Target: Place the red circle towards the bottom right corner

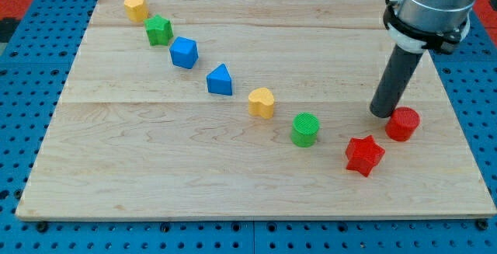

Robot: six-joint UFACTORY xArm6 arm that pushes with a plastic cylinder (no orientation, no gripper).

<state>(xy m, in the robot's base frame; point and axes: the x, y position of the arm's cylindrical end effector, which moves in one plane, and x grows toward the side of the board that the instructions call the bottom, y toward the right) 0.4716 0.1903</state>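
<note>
Since my tip (382, 113) sits just left of the red circle (402, 123), almost touching, pushing right and nearward suits; no hand exists to open or shut.

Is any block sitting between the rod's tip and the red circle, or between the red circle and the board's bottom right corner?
Nothing visible. My tip sits right beside the red circle, on its upper left. The red star lies off to the circle's lower left, not toward that corner.

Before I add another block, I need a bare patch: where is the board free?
Free: the wide stretch below the diagonal row, from blue triangle to the view's bottom-left corner, and the wooden board above the yellow heart. Crowded: my tip beside the red circle and red star.
</note>
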